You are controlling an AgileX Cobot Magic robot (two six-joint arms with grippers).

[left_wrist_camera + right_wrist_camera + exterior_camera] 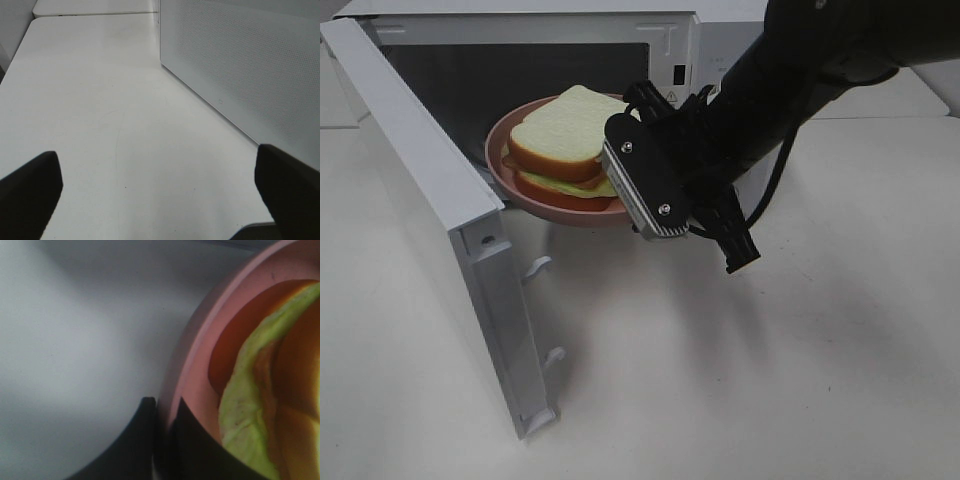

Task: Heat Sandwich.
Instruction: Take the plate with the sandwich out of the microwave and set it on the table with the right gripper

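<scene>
White tabletop (750, 380) everywhere, open microwave (520, 40) at back, door (440, 230) swung wide. Pink plate (535, 190) with sandwich (565, 135) half through the opening, rim pinched tight by right gripper (162, 415). Left gripper (160, 195) spread, idle. Could tip or clip the door edge; ample room rightward.

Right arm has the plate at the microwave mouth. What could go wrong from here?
1. The right gripper pinches only the pink plate's rim, so the plate may tilt and slide the sandwich off.
2. The plate looks wide for the microwave opening and may clip the frame or the open door.
</scene>
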